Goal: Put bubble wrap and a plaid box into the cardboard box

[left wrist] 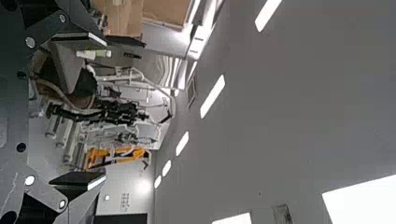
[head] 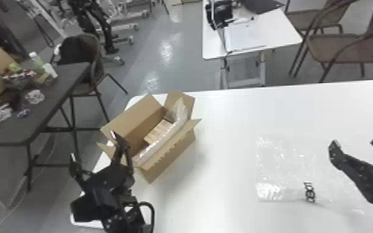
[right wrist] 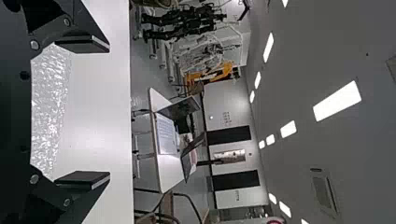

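Observation:
The cardboard box (head: 172, 151) stands open with its flaps up near the white table's left end. Inside it a plaid box (head: 159, 131) lies beside a strip of bubble wrap (head: 161, 139) that runs along the near wall and rises at the far corner. My left gripper (head: 92, 145) is open just left of the box's near corner; in the left wrist view the left gripper (left wrist: 91, 112) has nothing between its fingers. My right gripper (head: 357, 143) is open at the right edge, beside clear bubble wrap (head: 283, 167) lying flat on the table. The right wrist view shows the right gripper (right wrist: 95, 112) and bubble wrap (right wrist: 49, 109).
The white table (head: 226, 124) carries the box and the flat wrap. On the left a dark table (head: 62, 83) holds assorted items, with a chair (head: 83, 62) behind it. Another white table (head: 257, 40) and chairs (head: 337, 46) stand beyond the far edge.

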You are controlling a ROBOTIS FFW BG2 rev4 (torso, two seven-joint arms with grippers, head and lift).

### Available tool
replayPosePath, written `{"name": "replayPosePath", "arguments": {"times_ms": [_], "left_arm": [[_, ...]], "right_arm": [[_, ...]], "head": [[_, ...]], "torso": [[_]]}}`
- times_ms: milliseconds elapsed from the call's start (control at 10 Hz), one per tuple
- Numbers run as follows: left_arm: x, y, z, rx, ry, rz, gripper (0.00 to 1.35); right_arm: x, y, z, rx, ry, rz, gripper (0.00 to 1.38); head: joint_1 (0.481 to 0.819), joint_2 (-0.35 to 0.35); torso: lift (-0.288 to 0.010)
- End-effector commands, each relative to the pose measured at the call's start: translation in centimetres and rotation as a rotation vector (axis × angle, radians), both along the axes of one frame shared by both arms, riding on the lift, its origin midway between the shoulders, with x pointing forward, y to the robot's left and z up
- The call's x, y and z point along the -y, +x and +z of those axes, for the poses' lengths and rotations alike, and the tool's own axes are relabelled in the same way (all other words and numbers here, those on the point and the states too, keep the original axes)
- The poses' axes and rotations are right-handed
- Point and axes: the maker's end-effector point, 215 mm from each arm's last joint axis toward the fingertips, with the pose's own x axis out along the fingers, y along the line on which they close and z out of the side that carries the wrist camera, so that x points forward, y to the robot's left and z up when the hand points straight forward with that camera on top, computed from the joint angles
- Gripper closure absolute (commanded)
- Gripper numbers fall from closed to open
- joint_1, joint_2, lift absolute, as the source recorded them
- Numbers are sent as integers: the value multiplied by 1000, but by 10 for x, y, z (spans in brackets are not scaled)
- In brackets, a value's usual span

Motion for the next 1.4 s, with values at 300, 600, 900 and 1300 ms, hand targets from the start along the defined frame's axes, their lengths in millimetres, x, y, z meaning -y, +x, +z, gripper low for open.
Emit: {"name": "replayPosePath", "arguments": {"times_ms": [300, 600, 900, 1300], "left_arm": [[69, 14, -37, -182, 18, -292, 344], [81, -5, -71, -320, 22, -349, 343], [83, -25, -95, -401, 56, -349, 349], [101, -39, -128, -485, -9, -404, 351]], "right_arm": [[14, -14, -12, -41, -34, -17, 312], [25, -37, -25, -79, -89, -32, 312], [35, -61, -45, -121, -116, -66, 312], [27, -79, -60, -152, -101, -61, 311]], "head": [[695, 212], [695, 166], [695, 156], [695, 151]], "torso": [[-108], [-108], [-108], [-108]]}}
